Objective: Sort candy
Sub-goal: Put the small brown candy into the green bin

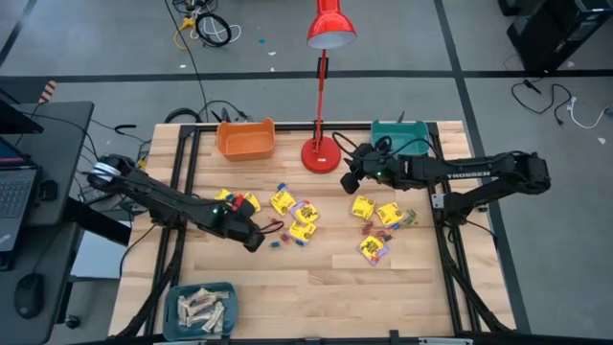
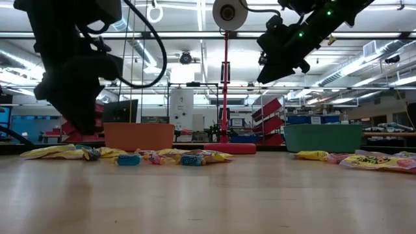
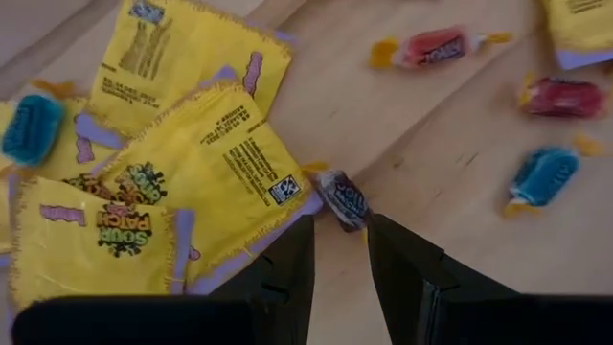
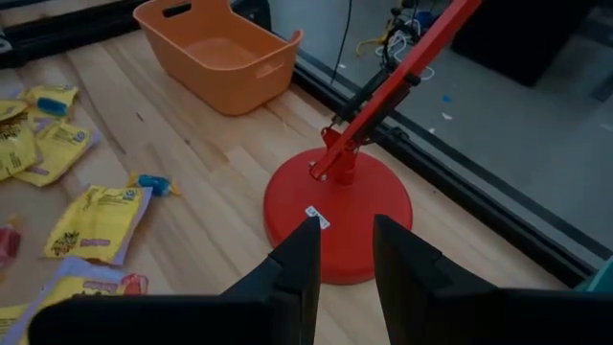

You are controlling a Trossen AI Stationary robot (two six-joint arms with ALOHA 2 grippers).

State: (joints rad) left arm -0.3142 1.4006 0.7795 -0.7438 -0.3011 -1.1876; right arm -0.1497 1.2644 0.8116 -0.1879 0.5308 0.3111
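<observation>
**Candy spread mid-table, left gripper over a purple piece**

Candy (image 1: 305, 222) lies scattered across the table's (image 1: 316, 287) middle. Left gripper (image 3: 340, 251) hovers open and empty above a small purple sweet (image 3: 343, 197), likely lining up a pick. Right gripper (image 4: 345, 251), open and empty, waits near the lamp base (image 4: 337, 213).

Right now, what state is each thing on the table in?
left gripper: open, low over a purple candy
right gripper: open, empty, raised near the red lamp
orange bin: empty
yellow packets: scattered, unsorted
corner bin: holds beige bars
</observation>
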